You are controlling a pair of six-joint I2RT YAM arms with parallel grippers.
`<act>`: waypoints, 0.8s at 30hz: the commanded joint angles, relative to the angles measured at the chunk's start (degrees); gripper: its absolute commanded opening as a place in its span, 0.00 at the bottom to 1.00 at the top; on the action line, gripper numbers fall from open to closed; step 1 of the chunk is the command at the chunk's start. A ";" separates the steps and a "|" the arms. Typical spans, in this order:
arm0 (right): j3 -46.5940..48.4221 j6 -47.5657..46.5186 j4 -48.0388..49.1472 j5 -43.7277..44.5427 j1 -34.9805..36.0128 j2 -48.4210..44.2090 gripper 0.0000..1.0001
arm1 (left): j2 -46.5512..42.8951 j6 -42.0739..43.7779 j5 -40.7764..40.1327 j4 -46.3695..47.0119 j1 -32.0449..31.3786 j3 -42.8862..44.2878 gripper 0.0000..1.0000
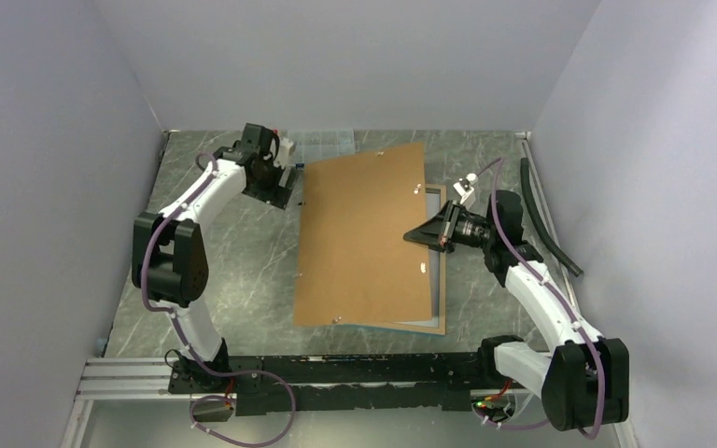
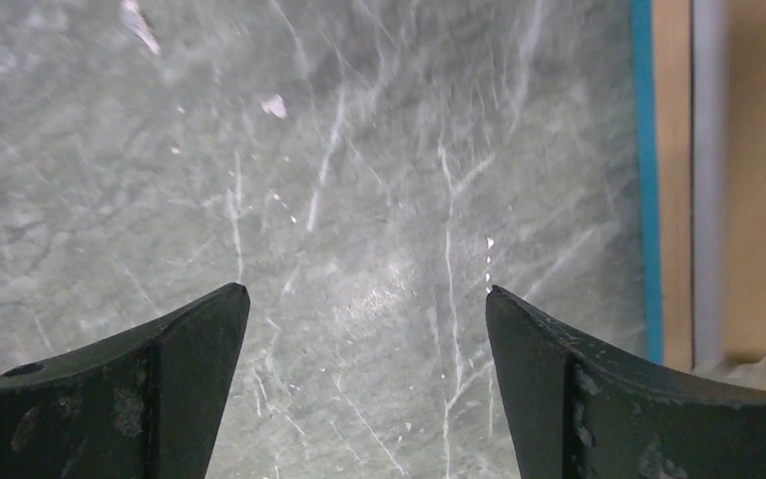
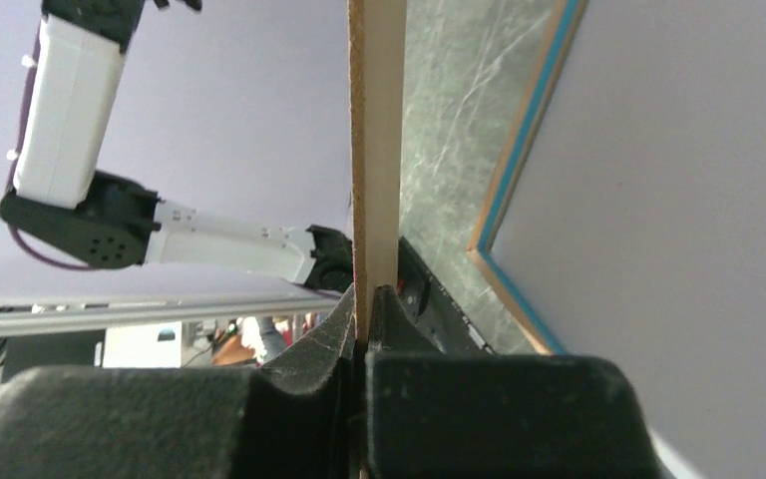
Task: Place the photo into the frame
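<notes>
The frame [image 1: 440,201] lies flat on the table, back up, its wood-coloured rim showing at the right and near edges. A thin brown backing board [image 1: 364,238] tilts over most of it. My right gripper [image 1: 427,233] is shut on the board's right edge. In the right wrist view the board [image 3: 376,150] stands edge-on between my right gripper's [image 3: 367,294] fingers, with the frame's blue-and-wood rim [image 3: 519,170] around a pale surface below. I cannot tell whether that surface is the photo. My left gripper [image 1: 285,182] hangs open over bare table, left of the frame's edge [image 2: 658,150].
A small clear plastic box [image 1: 322,142] sits at the back by the wall. A black hose [image 1: 546,219] runs along the right wall. Grey walls close in three sides, and the arms' mounting rail [image 1: 131,378] lines the near edge.
</notes>
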 commanded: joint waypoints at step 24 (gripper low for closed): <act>-5.26 24.49 38.23 7.65 12.39 5.12 0.00 | -6.72 -3.13 5.30 -5.60 2.09 5.07 0.95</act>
